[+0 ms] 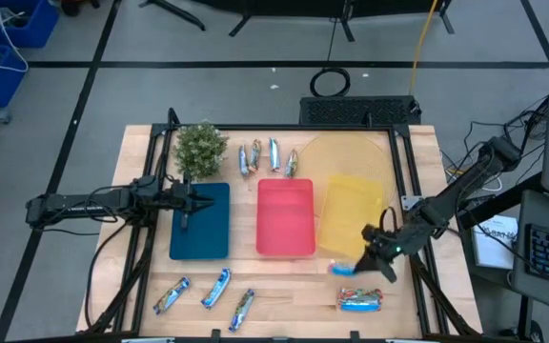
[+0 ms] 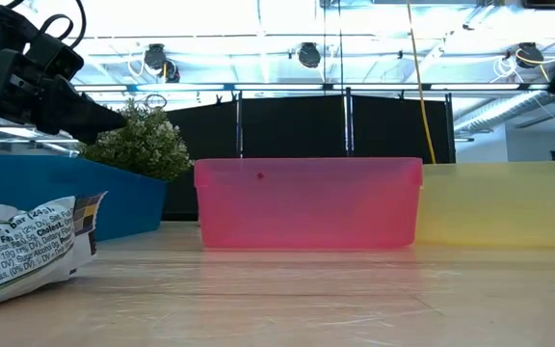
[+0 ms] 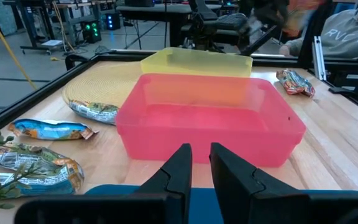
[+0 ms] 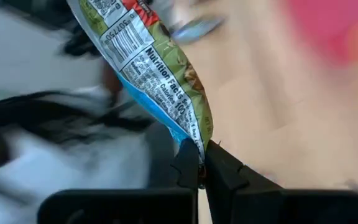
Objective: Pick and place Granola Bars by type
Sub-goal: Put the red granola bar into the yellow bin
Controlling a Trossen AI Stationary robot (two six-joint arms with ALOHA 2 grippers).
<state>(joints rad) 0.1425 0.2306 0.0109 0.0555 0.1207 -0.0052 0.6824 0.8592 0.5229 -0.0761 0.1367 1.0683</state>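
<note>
Bars lie in three places on my surface. Going left to right: three sit loose near the front edge below the blue tray, at and, each lying on a slant. A cluster of four lies behind the red tray, beside the plant. Two or so more bars rest flat near the front edge at right, long axes running across the surface.

My left gripper hangs over the blue tray, jaws nearly together with a slim gap and nothing between them; this arm waits.

My right gripper is the busy one. It sits just off the front corner of the yellow tray, and its jaws are clenched on one end of a bar. From the wrist view that bar runs straight away from the jaws, long axis in line with them, so I have only its crimped tip. The pinch looks thin, and I judge a quick swing could shake it loose.

The yellow tray lies just behind and to the left of this grip, the nearest tray by far. Its front wall stands between bar and tray floor, so I expect to need a lift before any carry across. Open surface lies to the right and front, apart from the flat bars nearby.
</note>
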